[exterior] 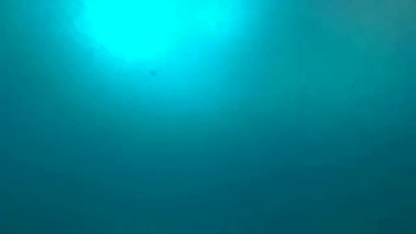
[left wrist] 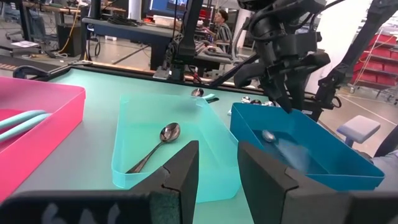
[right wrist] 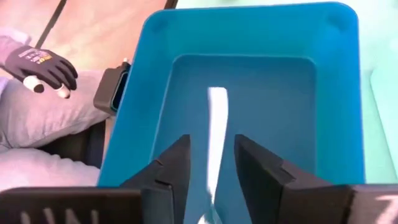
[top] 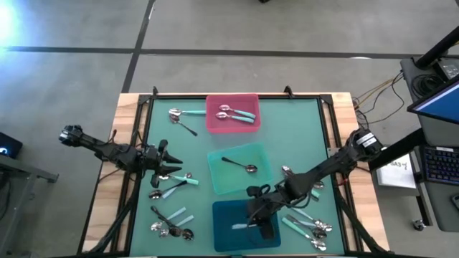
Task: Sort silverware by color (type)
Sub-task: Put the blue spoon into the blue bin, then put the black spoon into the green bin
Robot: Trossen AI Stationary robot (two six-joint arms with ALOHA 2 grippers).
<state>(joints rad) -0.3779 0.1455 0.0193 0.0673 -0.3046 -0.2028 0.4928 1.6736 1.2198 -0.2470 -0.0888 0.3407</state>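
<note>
So the right gripper (top: 257, 215) is hanging right over the dark-teal tray (top: 222, 240) at the near edge of the table, and its fingers stand apart with a pale-blue-handled spoon (right wrist: 216, 134) between and just below them, lying in the tray or dropping into it. In the left wrist view that spoon's shiny bowl (left wrist: 268, 135) looks like it's resting on the tray floor. I'd call this a release, not a grip.

What could go wrong, in my opinion: if the handle is still brushing a finger pad, pulling up could drag the spoon along and flick it over the tray's wall. The tray looks light, so a nudge from the fingers could also slide it toward the mint tray (top: 219, 175) next door.

The left gripper (top: 171, 163) sits at the left side of the table, near a loose cluster of spoons (top: 171, 188), jaws apart with nothing between them. Those spoons overlap each other, so a grab there could easily catch two handles at once or pinch a teal one along with a dark one, and then the wrong colour lands in a tray.

Elsewhere: the pink tray (top: 247, 127) has two teal-handled spoons, the mint tray holds one dark spoon (top: 239, 165), and more spoons (top: 308, 222) are piled by the right arm. The low view shows nothing useful.
</note>
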